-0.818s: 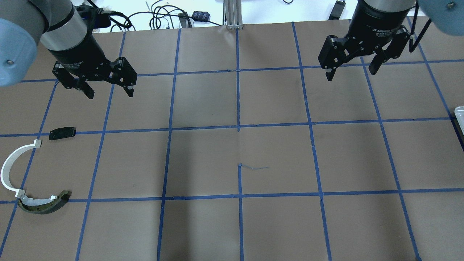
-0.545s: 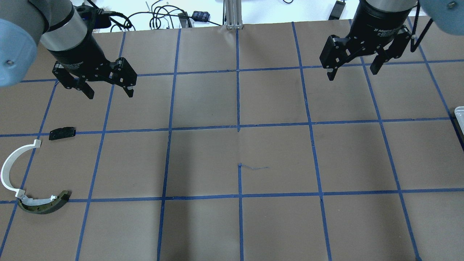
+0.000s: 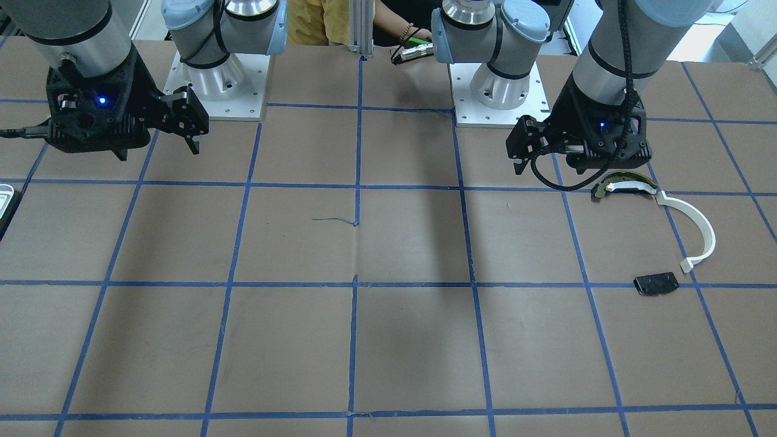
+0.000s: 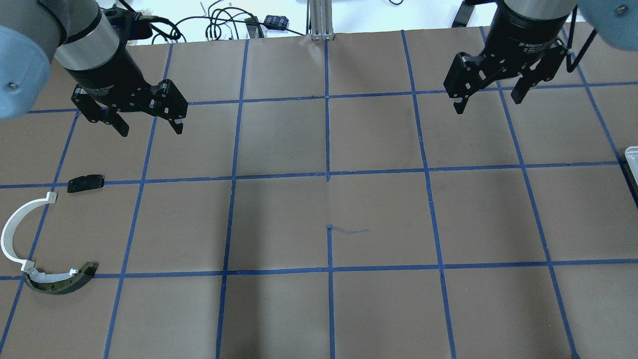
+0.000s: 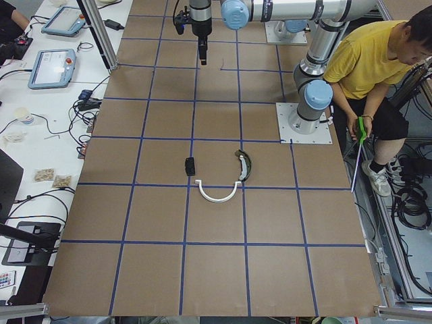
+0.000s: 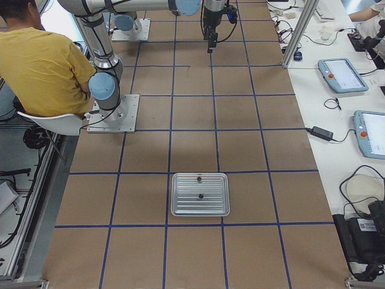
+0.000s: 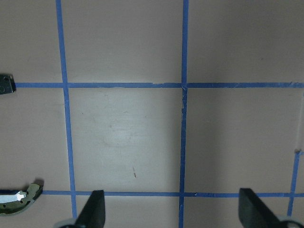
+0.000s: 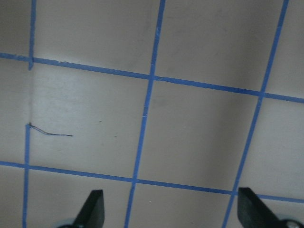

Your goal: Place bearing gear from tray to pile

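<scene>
Overhead: left fingers point(image 4: 119, 124) and right fingers point(image 4: 518, 93) hang spread and empty over the counter point(image 4: 379, 214); the pile point(image 4: 12, 234) lies near the left arm. Right side: the tray point(image 6: 180, 208) holds two small dark parts point(image 6: 200, 195), well apart from both arms.

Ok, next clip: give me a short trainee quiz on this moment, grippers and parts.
1. True or false: the right gripper is shut on a part.
2. Multiple choice: how many small dark parts lie in the tray? A) none B) two C) five
3. Short answer: which loose part lies nearest the left gripper?

Key
1. False: its jaws are open with nothing between them.
2. B
3. The black plate.
</scene>
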